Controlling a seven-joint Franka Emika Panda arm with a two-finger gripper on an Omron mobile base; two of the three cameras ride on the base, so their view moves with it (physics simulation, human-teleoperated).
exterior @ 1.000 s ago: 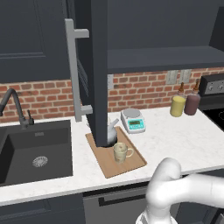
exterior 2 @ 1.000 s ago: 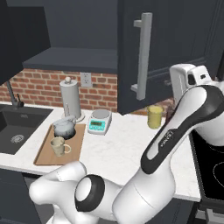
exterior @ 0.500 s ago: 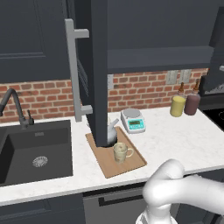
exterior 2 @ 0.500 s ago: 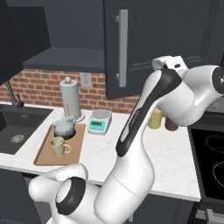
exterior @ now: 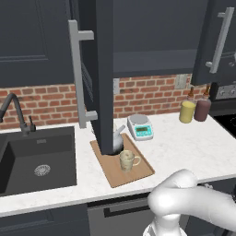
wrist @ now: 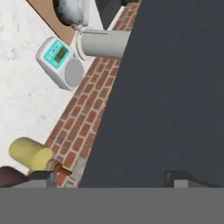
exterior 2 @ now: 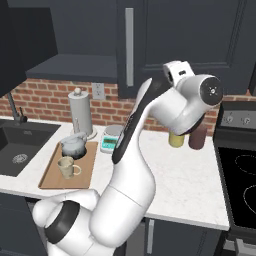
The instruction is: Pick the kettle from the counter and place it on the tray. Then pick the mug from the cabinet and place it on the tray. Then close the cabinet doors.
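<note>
Two items already sit on the light brown wooden tray (exterior: 138, 173): the squat grey kettle (exterior 2: 73, 146) and the beige speckled mug (exterior: 127, 160). Gripper (wrist: 109, 181) spread wide and empty against the right charcoal cabinet door (wrist: 175, 87). I'd push flat and steady, then swing the left door (exterior: 99, 73) shut.

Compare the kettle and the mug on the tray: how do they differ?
The kettle is mottled grey; the mug is beige. The kettle is the larger and squatter, the mug the smaller. The kettle has a pale spout that angles upward, the mug a side handle. The kettle sits at the tray's back end by the wall, the mug in front of it. Both stand upright on the tray.
</note>
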